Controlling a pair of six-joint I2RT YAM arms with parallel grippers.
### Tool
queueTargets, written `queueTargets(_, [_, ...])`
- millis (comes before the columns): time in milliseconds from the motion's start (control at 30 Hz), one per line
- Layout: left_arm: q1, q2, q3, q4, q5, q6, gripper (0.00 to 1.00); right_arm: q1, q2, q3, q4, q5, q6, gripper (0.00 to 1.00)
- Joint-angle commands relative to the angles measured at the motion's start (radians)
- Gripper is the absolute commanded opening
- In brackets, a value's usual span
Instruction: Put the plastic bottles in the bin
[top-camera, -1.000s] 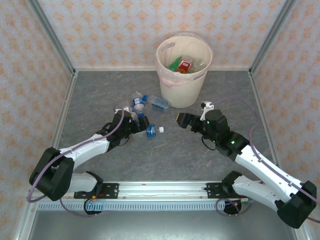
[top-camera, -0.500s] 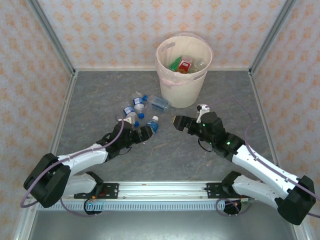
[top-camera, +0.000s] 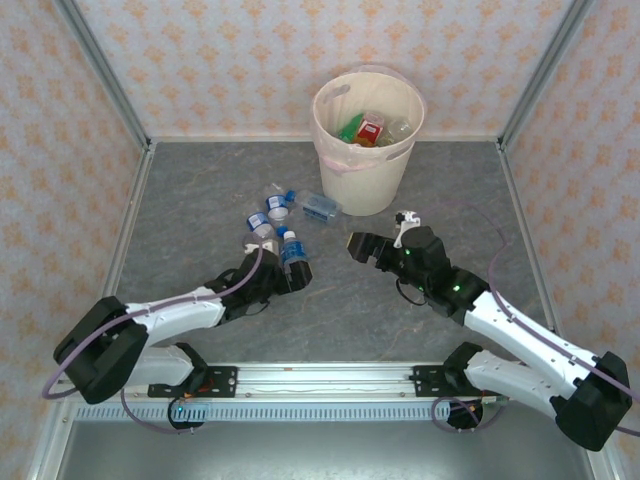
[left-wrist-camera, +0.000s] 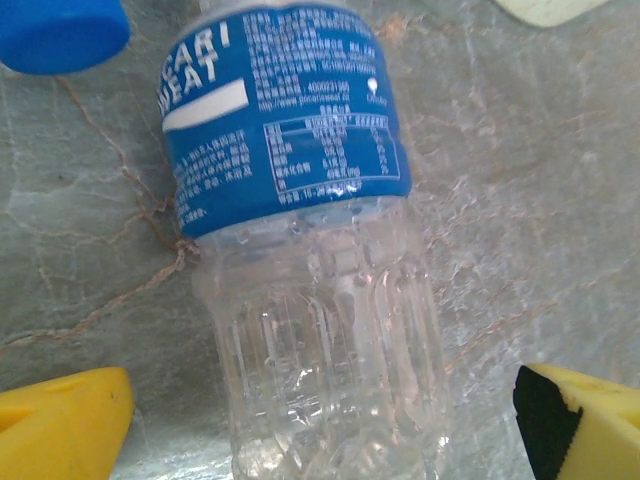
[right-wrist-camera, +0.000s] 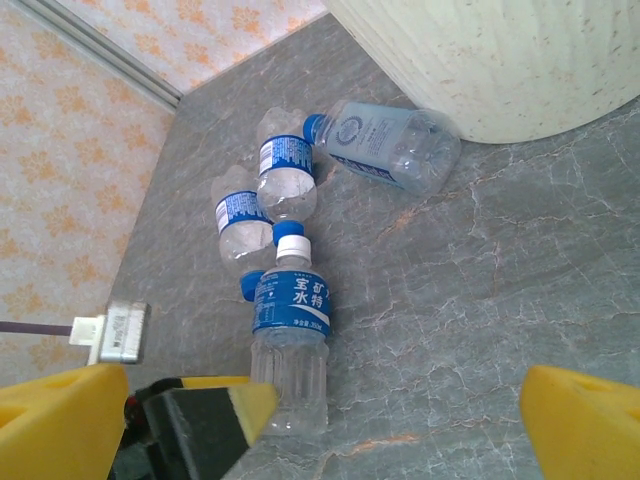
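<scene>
Bin (top-camera: 368, 150) hasn't moved, green and red bottles (top-camera: 362, 128) inside. L gripper (top-camera: 296, 272) has slid back and down since a sec ago. Its fingers (left-wrist-camera: 60, 415), spread wide, now flank a clear bottle (top-camera: 291, 250) lying on the table (top-camera: 200, 180), no squeeze. R gripper (top-camera: 358, 246), also spread, holds nothing and has barely shifted. Blue label (left-wrist-camera: 285, 110) reads "CARI / WEAT", w/ Chinese on the other face. More bottles lie btwn it and the bin.

Clear bottles (right-wrist-camera: 289, 370), blue labels; cream bin (top-camera: 375, 185); grey marbled table (top-camera: 340, 320).
</scene>
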Motion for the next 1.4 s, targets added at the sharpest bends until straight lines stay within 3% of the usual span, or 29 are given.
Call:
queueTargets(0, [-0.018, 0.048, 0.065, -0.056, -0.097, 0.016, 0.96, 0.005, -0.031, -0.025, 0.014, 0.031, 0.012, 1.00])
queueTargets(533, [-0.064, 0.231, 0.206, -0.115, -0.143, 0.005, 0.81, 0.005, -0.119, -0.078, -0.017, 0.068, 0.009, 1.00])
queueTargets(733, [-0.074, 0.235, 0.205, -0.115, -0.143, 0.009, 0.65, 0.005, -0.143, -0.083, -0.027, 0.074, 0.011, 1.00])
queueTargets(833, [-0.080, 0.219, 0.205, -0.116, -0.142, 0.010, 0.57, 0.005, -0.153, -0.083, -0.031, 0.077, 0.013, 1.00])
queueTargets(1167, [-0.098, 0.049, 0.277, -0.175, -0.160, 0.056, 0.54, 0.005, -0.250, -0.108, -0.030, 0.138, 0.030, 1.00])
queueTargets(1367, [-0.098, -0.029, 0.428, -0.218, -0.195, 0.133, 0.53, 0.005, -0.345, -0.117, -0.020, 0.171, 0.030, 1.00])
